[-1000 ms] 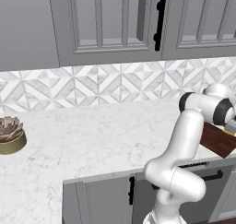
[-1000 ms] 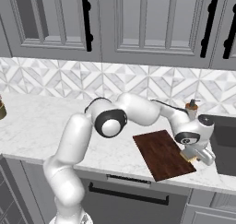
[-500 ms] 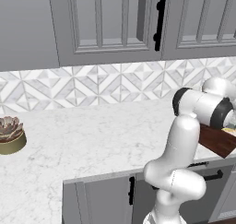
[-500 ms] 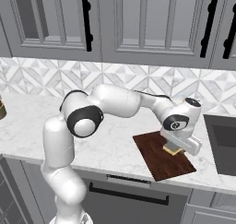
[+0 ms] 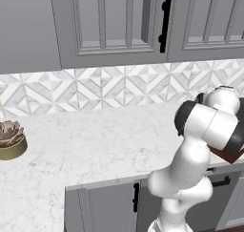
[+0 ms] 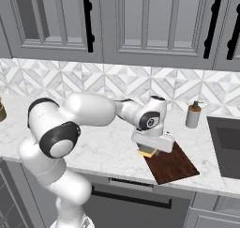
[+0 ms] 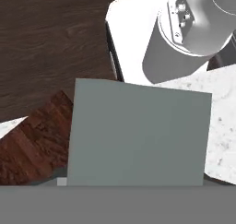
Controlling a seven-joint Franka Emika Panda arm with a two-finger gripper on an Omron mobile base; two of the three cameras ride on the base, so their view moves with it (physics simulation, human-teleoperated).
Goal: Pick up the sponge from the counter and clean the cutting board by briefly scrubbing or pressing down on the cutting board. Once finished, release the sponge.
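The gripper point(image 6: 151, 150) hangs over the far left corner of the cutting board point(image 6: 174, 164), away from the counter's point(image 6: 108, 142) front edge, and is clenched on the sponge point(image 6: 148, 152). The sponge's yellow body shows just under the hand, at or just above the board's corner. In the hand view its grey-green scrub face point(image 7: 138, 135) lies right against the camera, covering the fingertips, with the board point(image 7: 32, 140) beneath. A soap dispenser point(image 6: 192, 115) stands toward the counter's back edge.

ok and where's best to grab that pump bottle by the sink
Probably around the pump bottle body, below the pump head, with the jaws coming in level from the front: it stands upright, and the head looks too thin to hold.
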